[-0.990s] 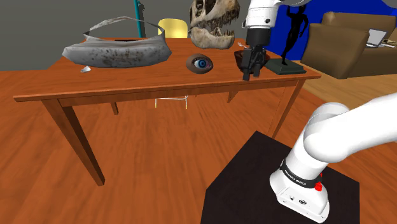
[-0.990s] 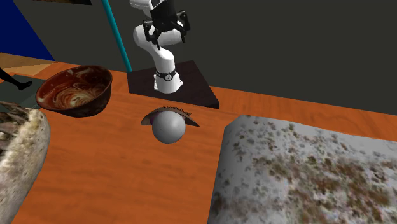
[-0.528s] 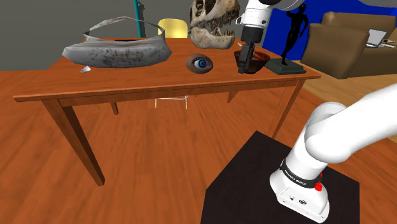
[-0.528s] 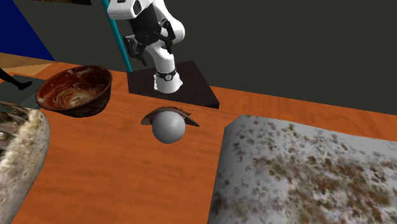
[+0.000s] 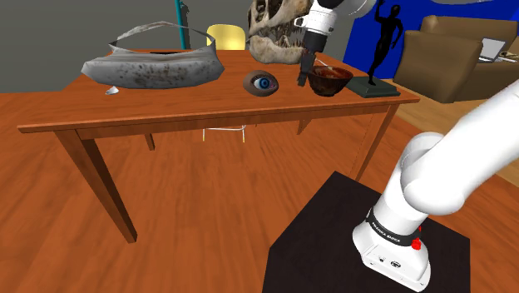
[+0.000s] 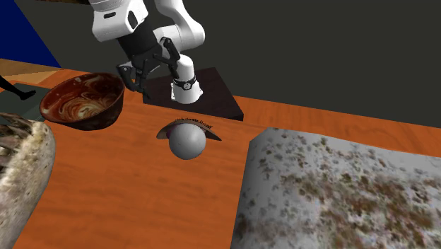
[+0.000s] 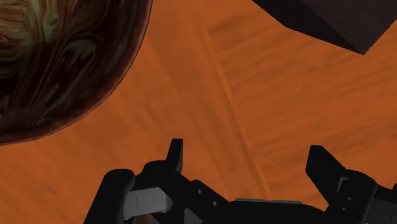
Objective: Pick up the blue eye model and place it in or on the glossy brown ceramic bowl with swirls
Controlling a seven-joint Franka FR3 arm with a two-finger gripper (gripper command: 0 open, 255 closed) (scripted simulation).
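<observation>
The eye model [image 5: 260, 83] is a brown-lidded ball with a blue iris, resting on the wooden table [image 5: 191, 112]. From behind it looks like a grey ball with dark lashes [image 6: 188, 139]. The glossy brown swirled bowl [image 5: 330, 81] [image 6: 83, 100] [image 7: 57, 57] stands to its right in the shoulder view. My gripper [image 5: 301, 81] [image 6: 145, 78] [image 7: 248, 162] hangs open and empty above the table, between the bowl and the eye model, touching neither.
A dinosaur skull [image 5: 279, 29] stands behind the eye model, and a black figurine [image 5: 378, 46] is on a base beyond the bowl. A grey speckled basin [image 5: 154, 67] [image 6: 339, 191] takes up the table's far end. The dark stand [image 6: 191, 95] [image 7: 331, 22] sits beside the table.
The gripper has swung from in front of the bowl toward the shoulder view's left, ending between bowl and eye model. It stayed open. Nothing on the table moved.
</observation>
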